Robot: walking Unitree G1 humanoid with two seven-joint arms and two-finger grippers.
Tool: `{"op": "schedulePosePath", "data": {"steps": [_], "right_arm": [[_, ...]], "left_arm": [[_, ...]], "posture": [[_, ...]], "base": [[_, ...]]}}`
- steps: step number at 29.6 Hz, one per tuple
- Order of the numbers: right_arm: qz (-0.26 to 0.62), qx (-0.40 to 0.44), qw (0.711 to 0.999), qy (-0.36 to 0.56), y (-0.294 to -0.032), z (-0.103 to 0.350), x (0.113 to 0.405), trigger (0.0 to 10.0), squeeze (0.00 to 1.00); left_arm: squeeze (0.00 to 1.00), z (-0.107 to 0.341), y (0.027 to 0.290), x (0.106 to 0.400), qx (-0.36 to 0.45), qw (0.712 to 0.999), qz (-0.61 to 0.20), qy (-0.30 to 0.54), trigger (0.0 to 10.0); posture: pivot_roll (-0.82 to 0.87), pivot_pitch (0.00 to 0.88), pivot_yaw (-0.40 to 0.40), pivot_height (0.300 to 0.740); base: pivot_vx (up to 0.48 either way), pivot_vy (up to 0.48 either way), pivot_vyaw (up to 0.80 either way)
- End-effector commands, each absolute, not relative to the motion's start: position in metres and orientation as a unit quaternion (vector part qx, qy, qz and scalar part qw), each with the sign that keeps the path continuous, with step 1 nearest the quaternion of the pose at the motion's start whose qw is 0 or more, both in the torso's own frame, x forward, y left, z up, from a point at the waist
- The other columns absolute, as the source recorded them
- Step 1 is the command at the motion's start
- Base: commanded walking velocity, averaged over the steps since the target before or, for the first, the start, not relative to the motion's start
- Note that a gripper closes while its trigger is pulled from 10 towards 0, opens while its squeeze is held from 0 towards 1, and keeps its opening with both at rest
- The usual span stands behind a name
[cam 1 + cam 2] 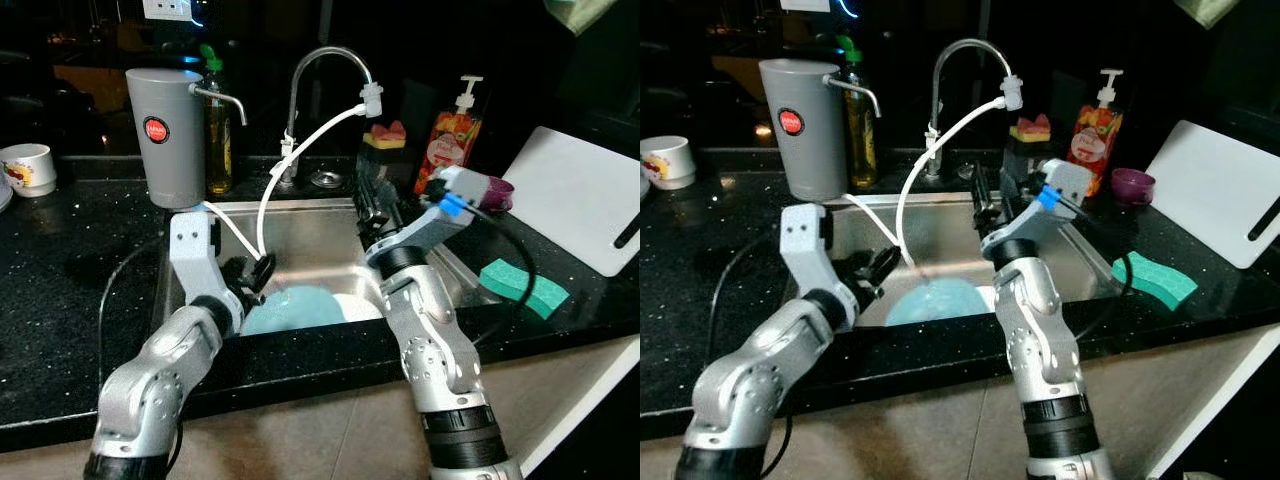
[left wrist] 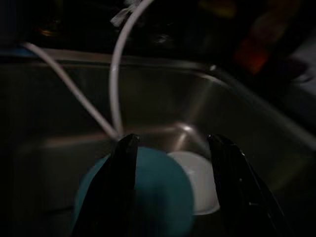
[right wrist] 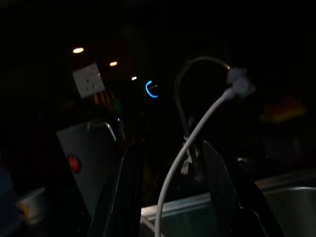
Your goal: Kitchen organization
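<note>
Teal bowl (image 1: pixel 300 308) upturned on the steel sink (image 1: pixel 320 235) floor, touching a white dish (image 2: pixel 200 182) at its side. Left claw (image 2: pixel 173 190) poised just above the bowl, fingers (image 2: pixel 121 187) spread apart, empty. White hose (image 1: pixel 270 190) hanging from the tap (image 1: pixel 330 70) into the basin just beyond this claw. Right claw (image 1: pixel 372 205) raised over the sink's far side, fingers parted, gripping nothing, aimed toward the tap. Grey canister (image 1: pixel 165 135) with a round red badge, lettering too small to read, behind the left claw on the black tabletop (image 1: pixel 70 260). Soap dispenser (image 1: pixel 450 135) with a fruit-printed label, purple cup (image 1: pixel 495 192), green sponge (image 1: pixel 523 287) and white board (image 1: pixel 575 200) beside the right claw.
</note>
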State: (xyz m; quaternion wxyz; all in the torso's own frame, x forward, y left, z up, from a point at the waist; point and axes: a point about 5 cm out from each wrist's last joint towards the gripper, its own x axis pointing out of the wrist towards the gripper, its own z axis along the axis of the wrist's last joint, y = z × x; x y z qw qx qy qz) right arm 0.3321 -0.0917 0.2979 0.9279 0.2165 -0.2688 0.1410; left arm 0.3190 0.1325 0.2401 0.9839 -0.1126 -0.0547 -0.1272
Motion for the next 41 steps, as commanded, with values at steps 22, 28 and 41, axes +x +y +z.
{"op": "schedulePosePath", "data": {"steps": [22, 28, 41], "right_arm": [[0.073, 0.186, 0.959, -0.203, -0.105, 0.273, 0.329, 10.0, 0.00], [0.070, 0.189, 0.960, -0.197, -0.104, 0.270, 0.329, 10.0, 0.00], [0.050, 0.189, 0.960, -0.202, -0.112, 0.273, 0.328, 10.0, 0.00]], "left_arm": [[0.00, 0.238, 0.133, 0.320, 0.005, 0.994, -0.045, -0.100, 10.0], [0.00, 0.229, 0.130, 0.320, -0.006, 0.997, -0.040, -0.072, 10.0], [0.00, 0.229, 0.138, 0.329, -0.009, 0.998, -0.022, -0.066, 10.0]], "posture": [[0.14, 0.056, -0.084, 0.740], [0.15, 0.057, -0.083, 0.740], [0.13, 0.058, -0.080, 0.740]], "base": [[0.000, 0.000, 0.00], [0.000, 0.000, 0.00], [0.000, 0.000, 0.00]]}}
